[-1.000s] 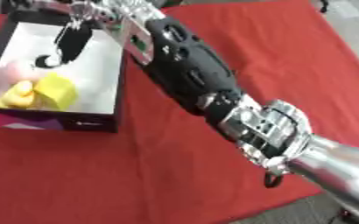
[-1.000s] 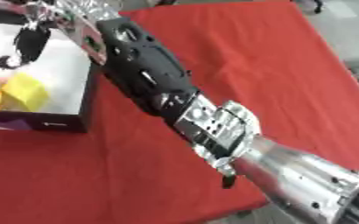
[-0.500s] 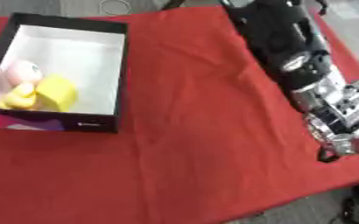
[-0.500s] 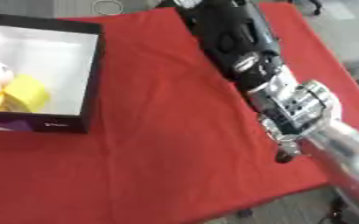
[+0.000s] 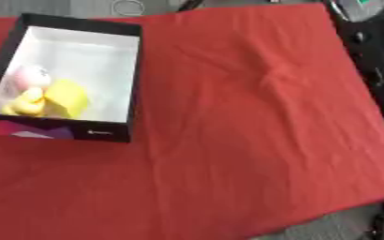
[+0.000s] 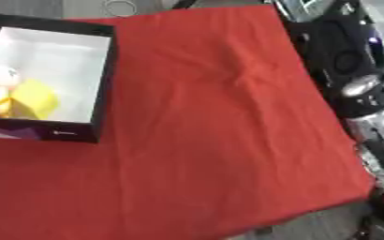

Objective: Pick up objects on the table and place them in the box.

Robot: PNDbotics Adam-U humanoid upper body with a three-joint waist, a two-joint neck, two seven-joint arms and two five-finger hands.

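Observation:
The black box [image 5: 134, 89] with a white floor stands at the left on the red cloth. Inside it, at the near left corner, lie a yellow block [image 5: 64, 97], a smaller yellow thing [image 5: 25, 104] and a pink round thing [image 5: 27, 76]. My right arm [image 6: 347, 61], black with silver joints, runs blurred along the right edge of the table, off the cloth. Its hand is past the top edge and shows in neither view. My left hand does not show either. No loose object lies on the cloth.
The red cloth [image 5: 253, 140] covers the whole table, with a few creases near its middle. Grey floor shows beyond the far edge and at the lower right corner. A purple patch [image 5: 15, 129] marks the box's near wall.
My right arm, stretched over the box a second ago, has swung back to the right and now lies along the table's right edge. The camera view has shifted too.

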